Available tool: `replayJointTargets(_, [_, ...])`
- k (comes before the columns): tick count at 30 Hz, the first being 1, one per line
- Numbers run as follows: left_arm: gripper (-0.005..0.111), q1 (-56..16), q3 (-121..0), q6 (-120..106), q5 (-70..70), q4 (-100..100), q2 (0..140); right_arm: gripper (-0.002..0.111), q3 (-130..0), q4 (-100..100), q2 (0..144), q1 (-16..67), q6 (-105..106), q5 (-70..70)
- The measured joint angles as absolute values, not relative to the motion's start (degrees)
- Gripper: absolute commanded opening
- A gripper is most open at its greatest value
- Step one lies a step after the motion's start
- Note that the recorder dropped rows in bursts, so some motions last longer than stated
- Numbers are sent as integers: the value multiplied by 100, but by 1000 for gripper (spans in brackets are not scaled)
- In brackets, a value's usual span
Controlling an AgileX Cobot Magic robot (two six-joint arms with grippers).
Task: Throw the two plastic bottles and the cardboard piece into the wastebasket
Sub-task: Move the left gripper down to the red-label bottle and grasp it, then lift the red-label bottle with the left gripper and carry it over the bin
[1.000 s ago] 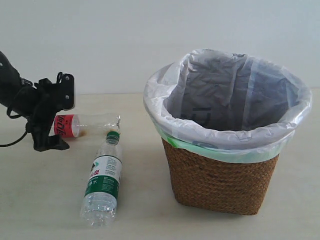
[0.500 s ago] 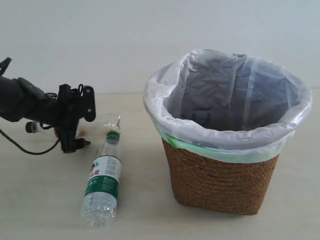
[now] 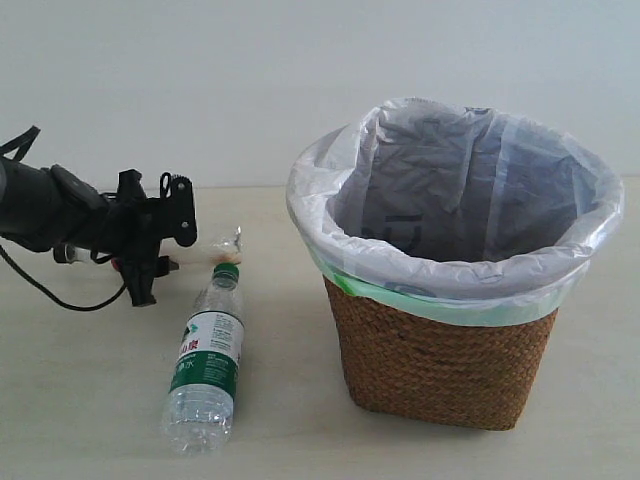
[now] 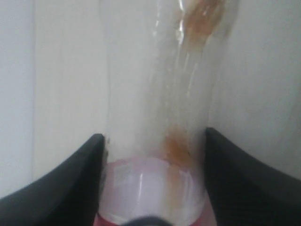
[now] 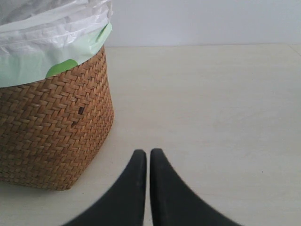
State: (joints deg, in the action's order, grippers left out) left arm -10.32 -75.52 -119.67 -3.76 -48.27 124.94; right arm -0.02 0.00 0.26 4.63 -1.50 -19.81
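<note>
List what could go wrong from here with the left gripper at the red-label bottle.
1. The left gripper flanks the smooth red-label bottle near one end; the bottle might slip or swing when lifted.
2. The green-cap bottle lies with its cap close by; a lift may knock it and set it rolling.
3. The rim of the wastebasket stands high; a low carry could strike it.

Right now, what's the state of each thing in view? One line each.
red-label bottle: lying on the table, pinched between the left claw's fingers.
green-label bottle: lying on its side, capped, free of both claws.
wastebasket: upright, bag-lined, open at the top.
left claw: shut on the red-label bottle.
right claw: shut, empty, beside the wastebasket.
</note>
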Motion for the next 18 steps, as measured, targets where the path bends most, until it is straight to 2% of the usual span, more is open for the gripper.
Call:
replayJointTargets(10, [4,-1046,-7552,-9530,227,-4862,11647,0,-2,0,26,463,-150,-1981])
replayJointTargets(18, [4,-996,-7489,-8315,435,-6025,10338,0,-2,0,26,463,-150,-1981])
